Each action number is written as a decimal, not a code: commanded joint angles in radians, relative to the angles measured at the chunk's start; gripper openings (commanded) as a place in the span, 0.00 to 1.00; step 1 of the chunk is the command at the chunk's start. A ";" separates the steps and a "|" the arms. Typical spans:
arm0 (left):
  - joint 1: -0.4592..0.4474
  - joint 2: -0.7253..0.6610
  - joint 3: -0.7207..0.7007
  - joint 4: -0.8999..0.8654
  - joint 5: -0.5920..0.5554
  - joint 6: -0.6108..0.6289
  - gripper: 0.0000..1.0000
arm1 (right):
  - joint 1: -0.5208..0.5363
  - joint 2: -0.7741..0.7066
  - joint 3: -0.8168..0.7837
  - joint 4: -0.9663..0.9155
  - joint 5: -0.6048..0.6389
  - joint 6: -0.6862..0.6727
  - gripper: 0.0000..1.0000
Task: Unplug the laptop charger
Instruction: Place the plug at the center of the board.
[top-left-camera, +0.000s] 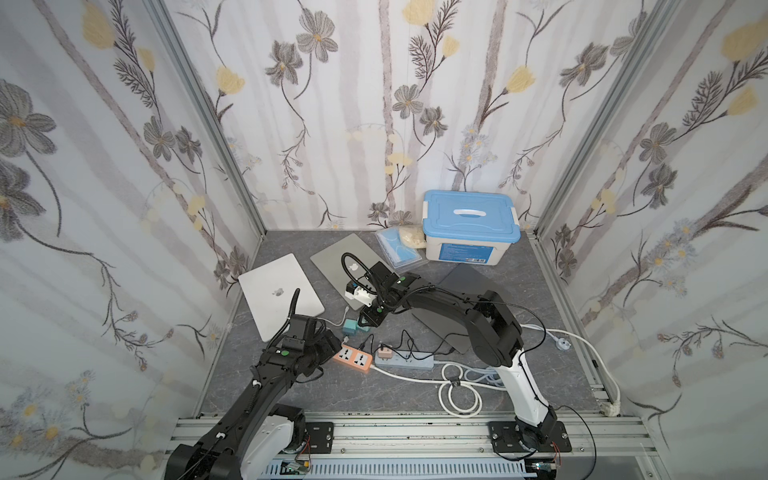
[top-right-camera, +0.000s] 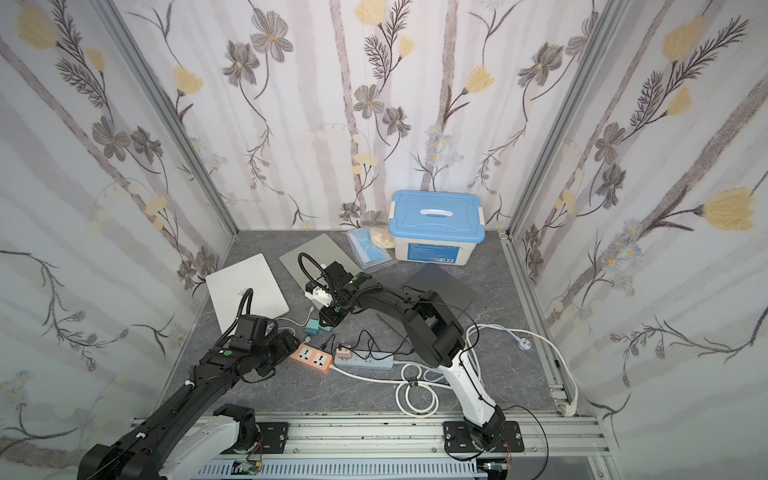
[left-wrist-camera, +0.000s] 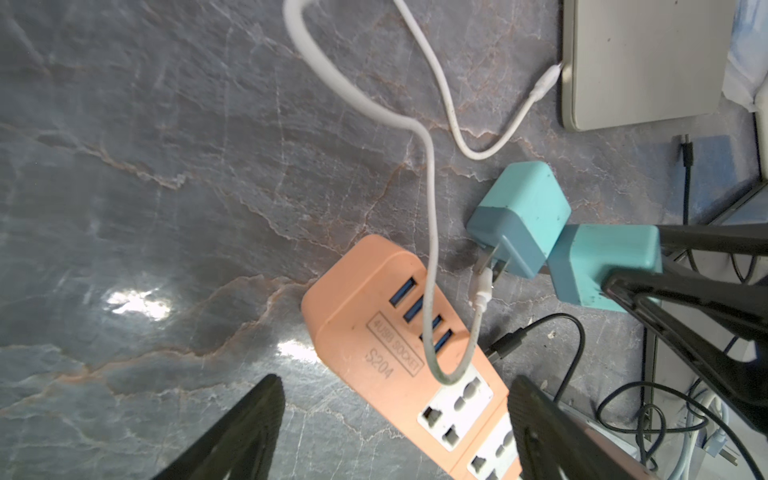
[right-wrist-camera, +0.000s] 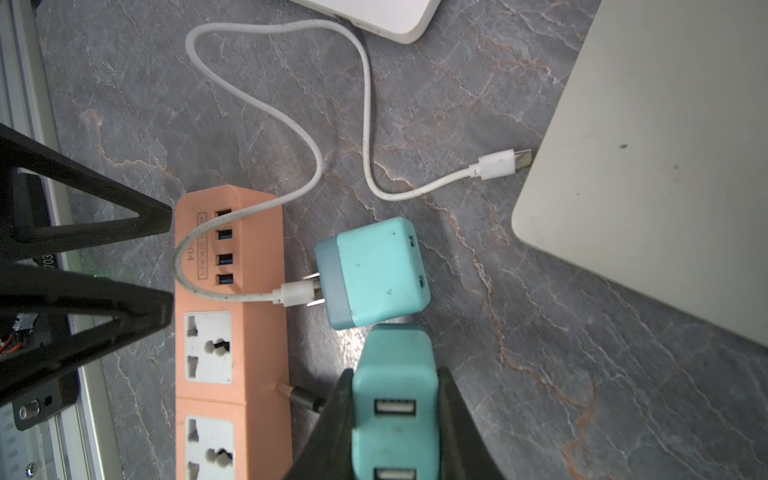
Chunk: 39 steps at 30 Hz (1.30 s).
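Right, count: three closed laptops, namely white laptop (top-left-camera: 279, 293), silver laptop (top-left-camera: 332, 259), dark laptop (top-left-camera: 465, 278); two power strips, orange strip (left-wrist-camera: 345, 299) and pale blue strip (top-left-camera: 409, 360); two teal chargers; one white cable (right-wrist-camera: 365, 104); one blue-lidded box (top-left-camera: 469, 216). My right pincer (right-wrist-camera: 395, 376) is narrowed onto the held charger (right-wrist-camera: 395, 419), pads on two sides; it's in no socket, just beside the loose charger (right-wrist-camera: 376, 270), which lies prongs-out next to the orange strip. My left pincer (left-wrist-camera: 395, 382) is spread wide over the orange strip, holding nothing.
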 joint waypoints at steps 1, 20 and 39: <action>0.002 -0.010 0.012 0.013 -0.005 0.006 0.88 | -0.001 0.017 0.004 -0.007 -0.030 -0.020 0.24; 0.002 -0.076 0.048 -0.007 0.000 0.061 0.91 | -0.012 -0.011 -0.013 -0.015 -0.030 -0.018 0.43; -0.104 0.061 0.255 0.069 0.076 0.200 0.94 | -0.162 -0.482 -0.484 0.213 0.106 0.122 0.73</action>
